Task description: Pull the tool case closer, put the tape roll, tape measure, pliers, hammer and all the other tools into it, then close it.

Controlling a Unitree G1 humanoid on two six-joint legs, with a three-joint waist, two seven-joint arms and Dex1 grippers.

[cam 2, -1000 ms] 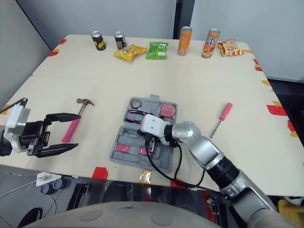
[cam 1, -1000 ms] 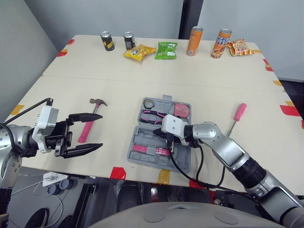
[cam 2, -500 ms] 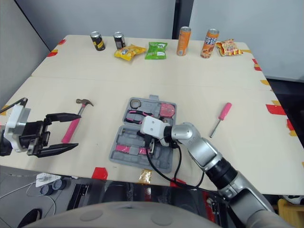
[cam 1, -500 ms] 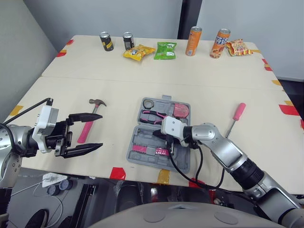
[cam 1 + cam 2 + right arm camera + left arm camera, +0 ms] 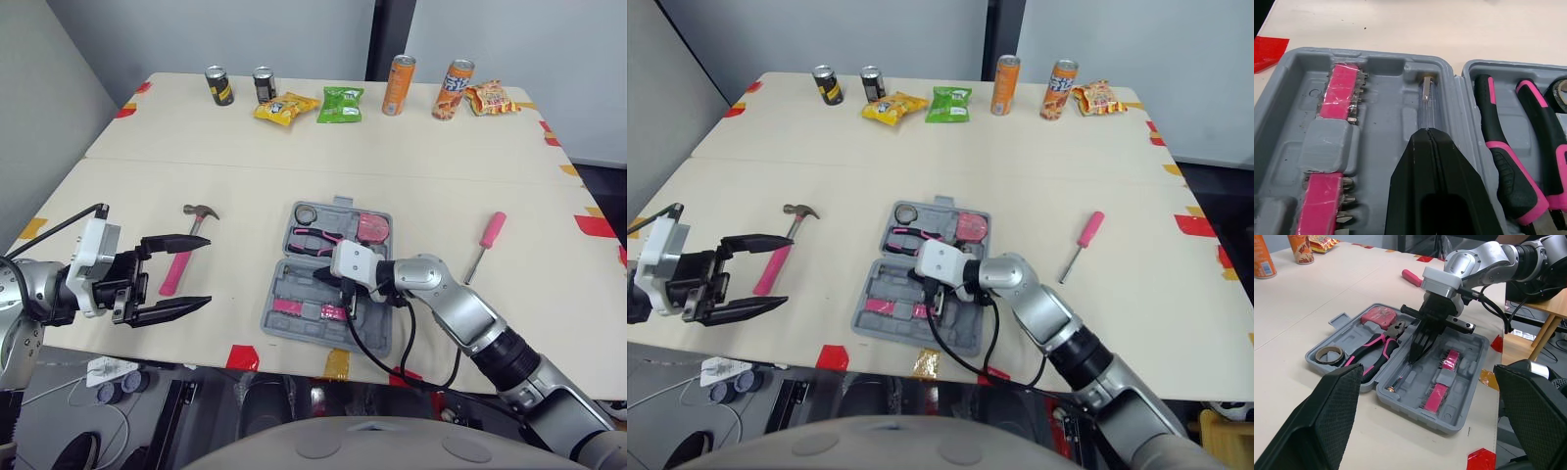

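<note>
Table [image 5: 441, 166], case [image 5: 1471, 355] lying open near the near edge, centre.

Far half of case: tape roll [image 5: 308, 213] at left, pliers [image 5: 318, 240] in the middle, pink tape measure [image 5: 372, 227] at right. Near half: pink bit strips [image 5: 1342, 93] and a clear driver [image 5: 1426, 105].

Right gripper [image 5: 1427, 134] is over the near half with its jaws pressed together, tips at the clear driver's handle end. Cannot tell if they touch it.

Left gripper [image 5: 209, 269] hangs at the near left edge, jaws wide, holding nothing.

Hammer [image 5: 186, 250] lies on the table left of the case, just beside the left gripper. Screwdriver [image 5: 487, 238] lies on the table right of the case, apart from it.

Cans [image 5: 400, 84] and snack bags [image 5: 341, 104] stand along the far side.
</note>
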